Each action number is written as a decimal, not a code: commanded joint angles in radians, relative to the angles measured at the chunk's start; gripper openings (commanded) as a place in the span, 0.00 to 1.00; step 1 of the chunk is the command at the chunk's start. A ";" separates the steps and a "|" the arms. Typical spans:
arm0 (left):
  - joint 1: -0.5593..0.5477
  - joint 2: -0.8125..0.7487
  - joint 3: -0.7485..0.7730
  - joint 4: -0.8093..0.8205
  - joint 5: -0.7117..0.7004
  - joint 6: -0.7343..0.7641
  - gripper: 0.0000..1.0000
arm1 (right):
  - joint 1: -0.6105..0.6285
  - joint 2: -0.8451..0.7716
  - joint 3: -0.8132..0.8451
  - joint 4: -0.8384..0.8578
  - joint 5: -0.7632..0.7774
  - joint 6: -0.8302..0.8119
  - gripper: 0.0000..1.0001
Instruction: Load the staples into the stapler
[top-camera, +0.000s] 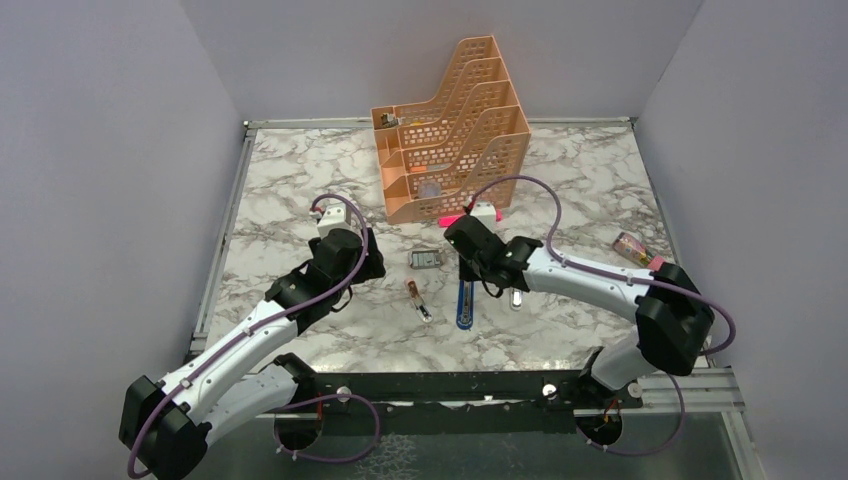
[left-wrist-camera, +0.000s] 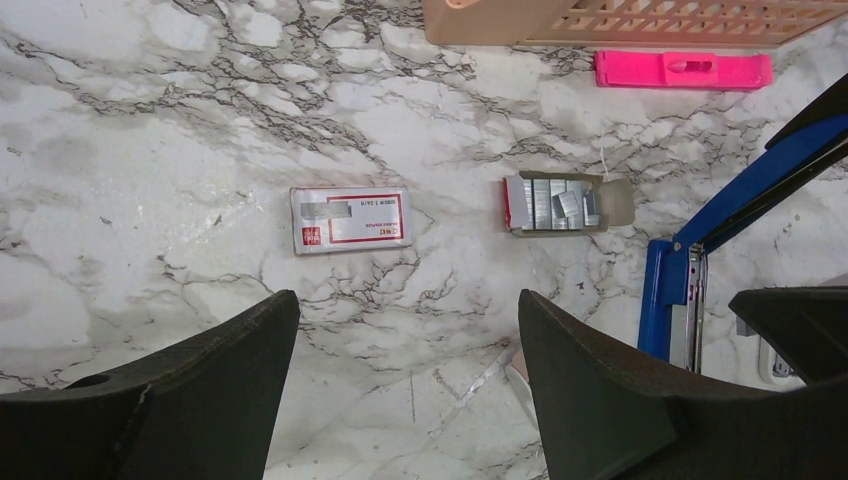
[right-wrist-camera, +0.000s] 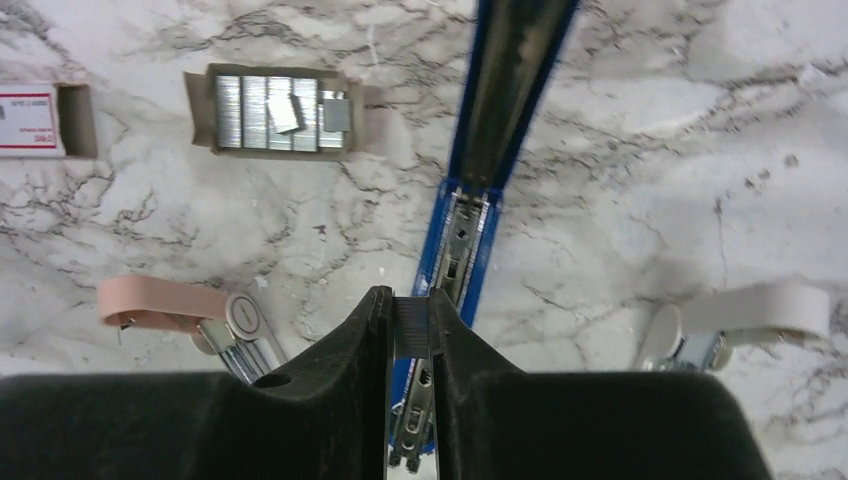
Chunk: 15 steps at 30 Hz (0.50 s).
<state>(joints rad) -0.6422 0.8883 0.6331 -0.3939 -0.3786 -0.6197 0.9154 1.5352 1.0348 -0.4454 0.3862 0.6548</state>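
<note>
1. The right pincer (right-wrist-camera: 410, 335) has its two black fingers pressed together on a short strip of silvery staples (right-wrist-camera: 410, 320). It holds the strip just over the open metal channel of the long blue stapler with blue base (right-wrist-camera: 468, 228).
2. The stapler lies on the white marble-patterned desk (right-wrist-camera: 620, 180) with its top swung up, clear of the channel.
3. The small grey-brown card tray of staples (left-wrist-camera: 560, 203) lies flat near the stapler's far end, a few loose sticks askew on its rows. The white box with red label (left-wrist-camera: 350, 220) lies apart to the tray's left.
4. The left pincer (left-wrist-camera: 400, 390) hangs over the desk, fingers wide apart, with nothing between them.
5. A peach-pink oblong piece (right-wrist-camera: 160, 300) lies left of the stapler and a white capsule-like piece (right-wrist-camera: 745, 312) lies right of it.
6. A flat bright-pink bar (left-wrist-camera: 683, 70) lies just in front of the peach perforated file rack (top-camera: 450, 130).
</note>
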 joint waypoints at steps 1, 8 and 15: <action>0.006 -0.013 0.003 0.030 0.027 0.012 0.81 | 0.005 -0.067 -0.055 -0.061 0.127 0.192 0.21; 0.006 -0.062 -0.027 0.048 0.058 0.000 0.81 | 0.005 -0.094 -0.094 -0.070 0.162 0.357 0.20; 0.006 -0.065 -0.032 0.061 0.083 0.001 0.81 | 0.020 -0.065 -0.082 -0.072 0.161 0.400 0.20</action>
<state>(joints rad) -0.6422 0.8330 0.6056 -0.3660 -0.3347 -0.6201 0.9176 1.4693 0.9466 -0.4995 0.4946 0.9855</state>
